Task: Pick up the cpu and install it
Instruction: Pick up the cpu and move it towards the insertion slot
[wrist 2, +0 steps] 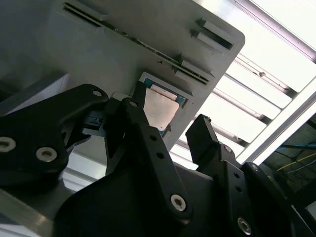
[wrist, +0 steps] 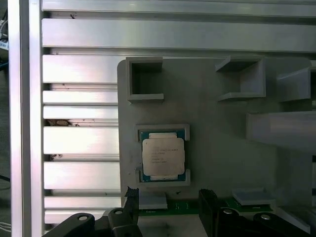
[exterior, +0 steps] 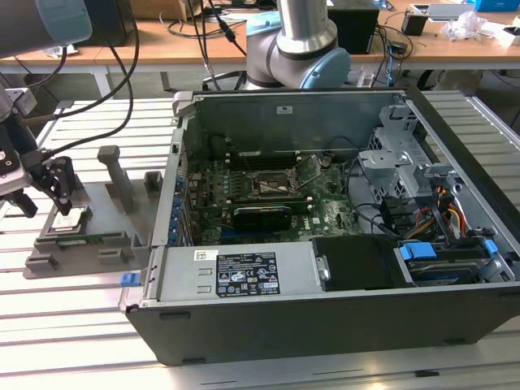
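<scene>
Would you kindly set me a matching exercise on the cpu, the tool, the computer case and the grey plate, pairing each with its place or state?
Things:
A. cpu
B. tool
C. computer case
D. grey plate

Places and states:
1. Open on top, with the circuit board exposed
2. Open, holding nothing, above the plate
3. Lies flat in a square pocket
4. Rests on the slatted table, to the exterior view's left of the case

Pairs: A-3, B-2, C-1, D-4
</scene>
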